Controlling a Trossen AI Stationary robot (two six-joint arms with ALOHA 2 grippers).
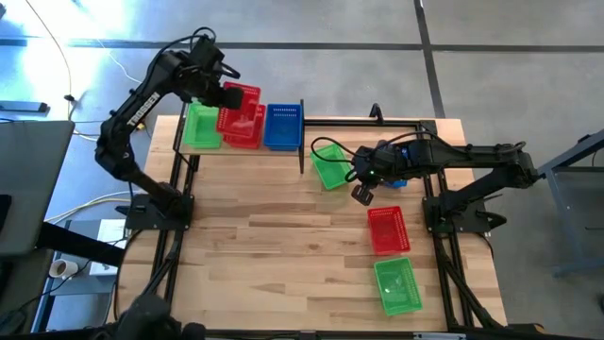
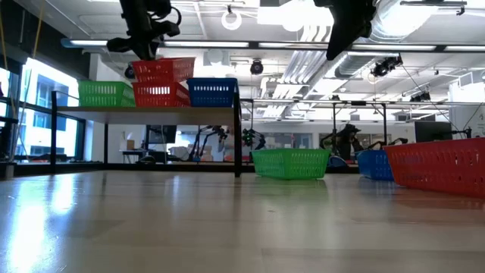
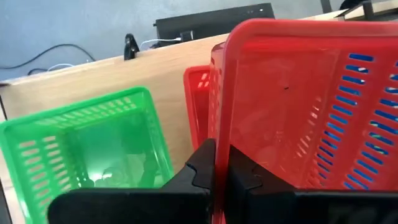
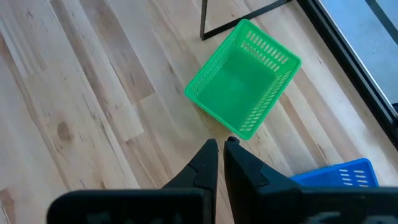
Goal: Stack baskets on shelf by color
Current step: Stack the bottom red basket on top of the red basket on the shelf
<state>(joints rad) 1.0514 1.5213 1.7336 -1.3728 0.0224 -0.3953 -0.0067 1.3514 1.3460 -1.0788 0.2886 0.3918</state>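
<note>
Wooden shelf (image 1: 283, 151): far-left bench corner; green, red, blue baskets aboard.
Red basket (image 1: 242, 98): tilted above shelved red one.
Left end effector (image 3: 221, 163): clamped on its wall; level it, seat squarely, then release.
Right end effector (image 4: 219, 147): together, empty.

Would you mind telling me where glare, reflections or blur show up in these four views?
Low view: ceiling lights bounce off the tabletop, whose near part looks soft. Left wrist view: a bright sheen sits inside the green basket, and the close red basket looks soft. High view: glare on the floor at upper left. Right wrist view: evenly lit.
</note>
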